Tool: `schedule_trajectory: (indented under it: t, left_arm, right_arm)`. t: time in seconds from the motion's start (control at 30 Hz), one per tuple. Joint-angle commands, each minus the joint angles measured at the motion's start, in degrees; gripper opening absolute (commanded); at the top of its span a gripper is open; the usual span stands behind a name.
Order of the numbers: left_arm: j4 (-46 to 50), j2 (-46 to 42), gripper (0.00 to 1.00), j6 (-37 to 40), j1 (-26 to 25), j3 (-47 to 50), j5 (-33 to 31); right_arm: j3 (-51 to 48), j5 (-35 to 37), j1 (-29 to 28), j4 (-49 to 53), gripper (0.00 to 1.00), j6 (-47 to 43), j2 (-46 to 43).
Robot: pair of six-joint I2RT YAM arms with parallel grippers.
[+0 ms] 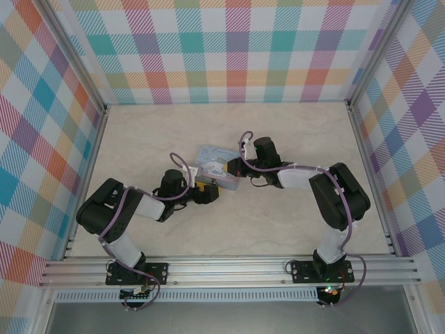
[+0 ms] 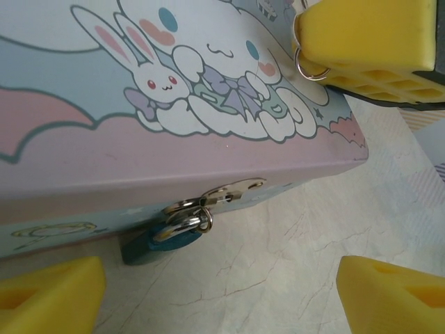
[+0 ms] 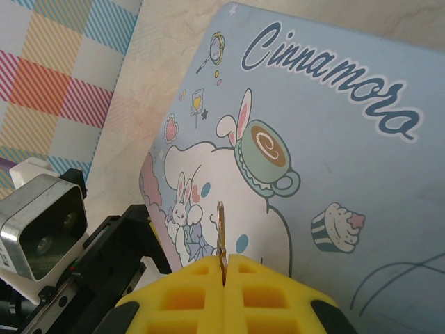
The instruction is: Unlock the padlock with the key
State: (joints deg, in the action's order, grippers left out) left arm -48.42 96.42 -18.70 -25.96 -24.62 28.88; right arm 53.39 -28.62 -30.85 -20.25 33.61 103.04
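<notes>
While the right gripper (image 3: 224, 263) keeps its yellow pads pressed together on the key (image 3: 221, 226), whose thin blade sticks up from between them at the lower middle of the right wrist view, the lock has no key in it. The step in hand therefore looks like bringing the key to the keyhole. The padlock (image 2: 161, 243) hangs at the lower centre-left of the left wrist view. Its silver shackle runs through the hasp (image 2: 233, 191) on the front wall of the cartoon tin (image 2: 208, 153), and its teal body sits low against the table (image 2: 292, 257). The keyhole cannot be made out. The left gripper (image 2: 222, 282) is spread wide with nothing between its pads, which fill the two bottom corners of that view, and the padlock sits just above the gap. At the upper right of the same view the right gripper hovers over the tin's lid, with a small silver ring (image 2: 311, 69) dangling under it. From the overhead camera both claws meet at the tin in the middle of the frame. The next move probably calls for the left claw to close on the padlock body and steady it with the keyhole exposed. The right claw would then come off the lid toward the front edge and line the blade up squarely, since so thin a key could twist in the pads.
</notes>
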Motion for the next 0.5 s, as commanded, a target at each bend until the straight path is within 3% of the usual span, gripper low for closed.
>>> schedule_trajectory:
  t: [0.0, 0.47]
  left_arm:
    - [-2.44, 1.58, 0.86, 1.18, -0.39, -0.78, -1.00]
    - [-3.09, 4.69, 0.81, 0.88, -2.35, -3.54, 0.07]
  right_arm:
    - [-0.48, 1.21, -0.83, 6.08, 0.03, -1.35, 1.19]
    - [-0.12, 1.43, -1.17, 6.80, 0.03, -1.44, 1.41]
